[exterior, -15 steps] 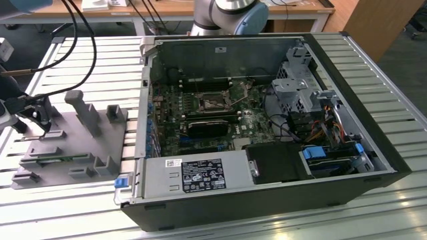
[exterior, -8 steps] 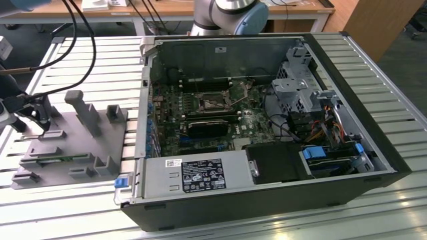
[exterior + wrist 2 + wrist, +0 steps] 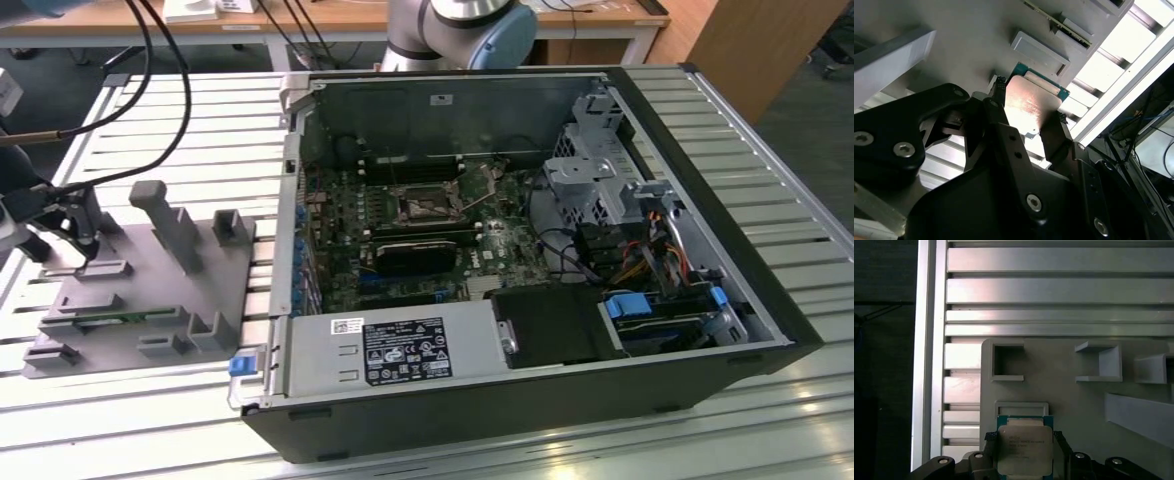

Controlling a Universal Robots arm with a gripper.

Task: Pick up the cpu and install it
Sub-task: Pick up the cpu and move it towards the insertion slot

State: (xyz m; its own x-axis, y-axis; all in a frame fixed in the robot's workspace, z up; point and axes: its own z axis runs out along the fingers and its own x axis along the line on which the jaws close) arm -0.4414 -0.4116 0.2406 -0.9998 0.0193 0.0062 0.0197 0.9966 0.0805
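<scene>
The cpu [image 3: 1024, 450] is a small square chip with a silvery top and a green border, held above the grey tray [image 3: 1069, 410]. In both wrist views my gripper [image 3: 1024, 437] has a dark fingertip against each of two opposite edges of the chip, shut on it. The second wrist view shows the cpu [image 3: 1034, 100] between the two fingers [image 3: 998, 92], low over the tray [image 3: 954, 50]. In the exterior view the gripper [image 3: 70, 235] stands over the tray's [image 3: 160, 290] end nearest that view's left edge. The chip has lifted off the tray.
An open computer case [image 3: 534, 250] lies at the exterior view's right of the tray, its motherboard socket [image 3: 430, 205] exposed with the metal frame raised. Upright grey holders [image 3: 167, 220] rise from the tray. Black cables [image 3: 160, 100] hang over the slatted metal table [image 3: 134, 420].
</scene>
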